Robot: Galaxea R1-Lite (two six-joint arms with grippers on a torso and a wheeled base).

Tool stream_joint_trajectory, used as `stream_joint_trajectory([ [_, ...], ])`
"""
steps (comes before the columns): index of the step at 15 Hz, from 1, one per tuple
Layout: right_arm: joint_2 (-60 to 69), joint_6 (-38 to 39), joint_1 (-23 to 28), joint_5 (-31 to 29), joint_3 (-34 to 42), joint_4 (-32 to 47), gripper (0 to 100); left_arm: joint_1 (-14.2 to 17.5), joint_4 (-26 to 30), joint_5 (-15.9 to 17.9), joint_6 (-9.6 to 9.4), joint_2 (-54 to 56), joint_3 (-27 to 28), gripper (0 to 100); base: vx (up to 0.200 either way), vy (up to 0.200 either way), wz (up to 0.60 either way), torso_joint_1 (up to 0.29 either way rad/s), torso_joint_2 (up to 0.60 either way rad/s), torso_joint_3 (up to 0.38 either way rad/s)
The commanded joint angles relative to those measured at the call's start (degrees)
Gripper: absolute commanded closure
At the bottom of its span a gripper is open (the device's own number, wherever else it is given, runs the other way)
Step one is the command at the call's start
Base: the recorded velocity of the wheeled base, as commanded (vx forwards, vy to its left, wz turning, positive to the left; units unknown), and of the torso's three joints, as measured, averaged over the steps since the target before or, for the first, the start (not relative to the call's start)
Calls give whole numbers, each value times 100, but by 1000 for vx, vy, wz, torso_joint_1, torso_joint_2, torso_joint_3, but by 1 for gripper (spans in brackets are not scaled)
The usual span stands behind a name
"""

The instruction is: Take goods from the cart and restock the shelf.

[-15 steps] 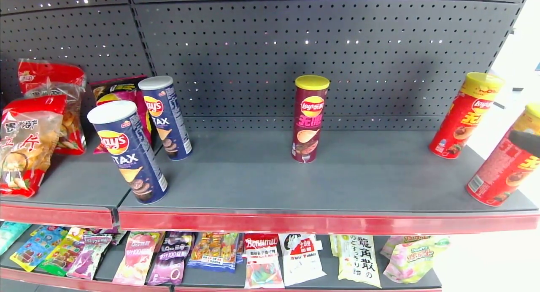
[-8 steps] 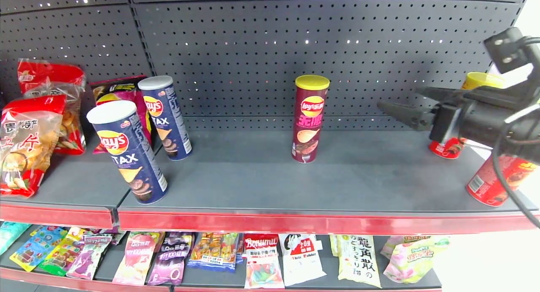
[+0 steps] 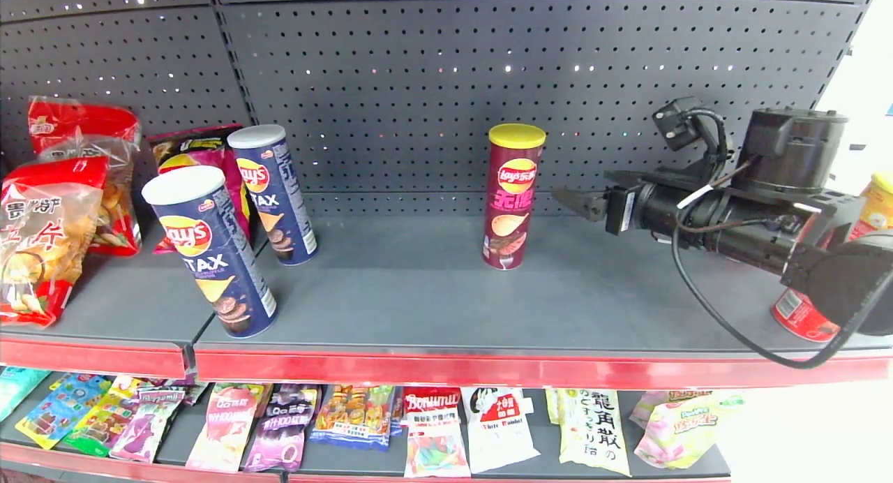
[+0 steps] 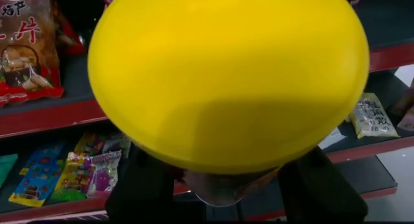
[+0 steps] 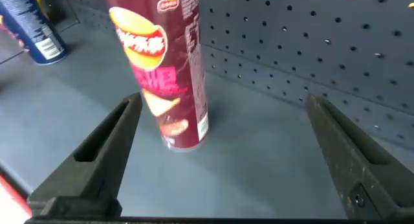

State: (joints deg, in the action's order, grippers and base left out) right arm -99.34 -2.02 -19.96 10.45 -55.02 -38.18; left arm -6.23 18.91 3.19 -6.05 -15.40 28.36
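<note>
Maroon can [image 3: 515,197]: stands upright with a yellow lid, mid-shelf, close to the far pegboard wall; it looks already stocked.
Right gripper [image 3: 579,204]: just right of the maroon can, level with its middle and not touching it; the jaws are spread wide and empty.
Left gripper [image 4: 226,185]: carries a yellow-lidded can [image 4: 228,75], lid toward the camera. The dark fingers flank its body and seem to clasp it, though the lid hides the contact. The can is held out in front of the shelves, not on a board.
Top shelf [image 3: 418,294]: two blue cans [image 3: 209,249] at the left, red chip bags [image 3: 49,239] at the far left, a red can [image 3: 802,312] at the right edge behind the right arm.
Done: several cans already stand on the top shelf.
Left: the held can is not yet set down. The bare board on either side of the maroon can looks like room for it.
Likely step: the open right gripper is lined up to grasp or shift the maroon can.
</note>
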Motion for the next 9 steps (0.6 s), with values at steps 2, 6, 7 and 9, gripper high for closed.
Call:
stream_joint_trajectory([
  [2,-244,281,-254,10,-264,12,0,-1,8,-47,-2,-113,74,100,0,0,0,0,0,0],
  [6,-586,308,-404,-8,-695,4,0,-1,8,-179,-11,-95,118,100,0,0,0,0,0,0],
  [7,-604,299,-439,-8,-756,12,0,-1,8,-188,-11,-95,118,100,0,0,0,0,0,0],
  [9,-683,290,-509,-8,-800,4,0,-1,8,-188,-11,-86,118,100,0,0,0,0,0,0],
])
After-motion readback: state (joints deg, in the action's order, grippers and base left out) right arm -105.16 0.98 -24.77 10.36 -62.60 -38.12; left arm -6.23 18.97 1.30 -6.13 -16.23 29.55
